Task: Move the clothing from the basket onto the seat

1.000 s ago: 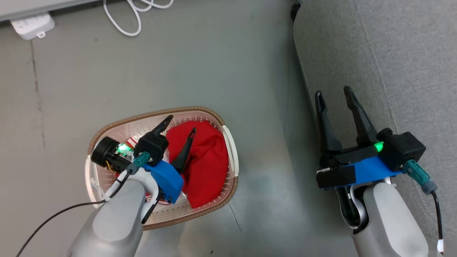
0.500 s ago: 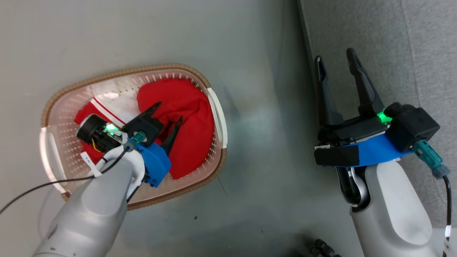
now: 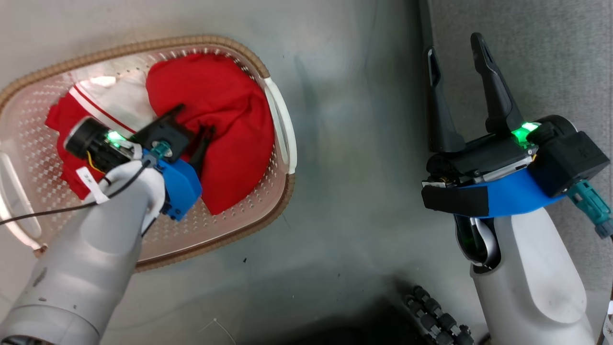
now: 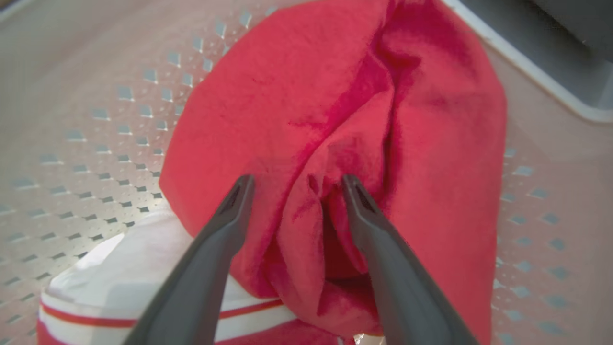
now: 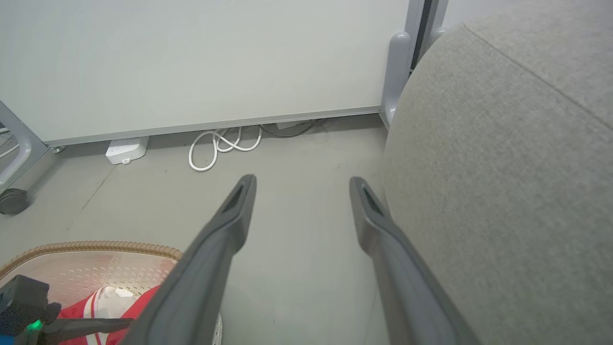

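Red plain garment (image 3: 225,110): heaped in the basket's 3 o'clock half in the head view, lapping over the striped garment.
Striped garment (image 3: 115,98): red with white panels and thin stripes, lying toward the basket's 9 o'clock side, partly beneath the left arm.
Basket (image 3: 283,191): cream perforated plastic with a brown woven rim, standing on the floor at 10 o'clock of the head view, well apart from the seat.
Left gripper (image 3: 194,120): lowered inside the basket over the plain garment, fingers spread.
Left wrist view: seen closer than from the head, both fingertips (image 4: 242,189) meet the red cloth, and a raised fold stands between them, not yet pinched. The striped garment's white panel sits at 7 o'clock and the basket's holed wall at 10 o'clock.
Right gripper (image 3: 454,45): at 2 o'clock of the head view, where floor meets seat, fingers spread wide apart.
Right wrist view: it adds the room. A pale wall panel (image 5: 191,62) is at 11 o'clock, with a white power strip (image 5: 125,149) and a looped white cable (image 5: 220,143) on the floor at its foot. A caster (image 5: 12,201) is at 9 o'clock and the basket's rim at 7 o'clock.
Seat (image 3: 541,57): grey woven upholstery with a stitched seam, at 2 o'clock of the head view. In the right wrist view its rounded flank bulges at 3 o'clock.
Floor (image 3: 345,143): smooth grey, faintly glossy.
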Robot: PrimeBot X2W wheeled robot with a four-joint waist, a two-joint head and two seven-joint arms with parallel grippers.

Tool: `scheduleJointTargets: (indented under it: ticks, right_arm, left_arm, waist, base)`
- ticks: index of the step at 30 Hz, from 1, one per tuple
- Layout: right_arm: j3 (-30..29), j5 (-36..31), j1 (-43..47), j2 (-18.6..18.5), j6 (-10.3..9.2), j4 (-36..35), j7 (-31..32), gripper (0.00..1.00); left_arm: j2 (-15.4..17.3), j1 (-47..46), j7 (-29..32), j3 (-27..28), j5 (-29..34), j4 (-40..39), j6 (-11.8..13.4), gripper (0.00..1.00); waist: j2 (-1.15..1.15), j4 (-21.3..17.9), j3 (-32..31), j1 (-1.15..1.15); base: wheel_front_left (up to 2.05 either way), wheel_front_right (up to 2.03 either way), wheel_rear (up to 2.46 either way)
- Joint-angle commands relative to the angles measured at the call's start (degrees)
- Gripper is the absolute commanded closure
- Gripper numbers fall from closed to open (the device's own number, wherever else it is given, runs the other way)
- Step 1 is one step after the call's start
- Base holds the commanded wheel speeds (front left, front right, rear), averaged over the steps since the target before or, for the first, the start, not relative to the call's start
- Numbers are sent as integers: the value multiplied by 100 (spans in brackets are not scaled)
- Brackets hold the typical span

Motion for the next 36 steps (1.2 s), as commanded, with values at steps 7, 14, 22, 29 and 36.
scheduleJointTargets:
  ticks: [7,14,22,29,36]
  right_arm:
    - [22,-33,-93,-5,-4,-169,-6,0]
    - [15,-38,-66,-6,-4,-247,-6,0]
    - [-18,-61,-52,-5,-4,-245,-6,0]
    - [-13,-93,-103,-5,-4,-163,-6,0]
    - [-29,-160,-84,-6,-4,-1,-6,0]
  left_arm:
    - [98,-402,-18,-78,77,315,35,0]
    - [-46,-621,-18,-222,158,815,98,59]
    - [-164,-674,-18,-289,110,817,61,100]
    - [-277,-517,-18,-255,-27,498,45,100]
    - [-393,-195,-18,-167,-162,-200,27,100]
  waist:
    - [0,-15,423,-1]
    - [0,0,507,-1]
    - [0,54,485,-1]
    - [0,182,306,-1]
    - [0,415,-67,-1]
  base:
    - [0,0,0]
    - [0,0,0]
    - [0,0,0]
    - [0,0,0]
    - [0,0,0]
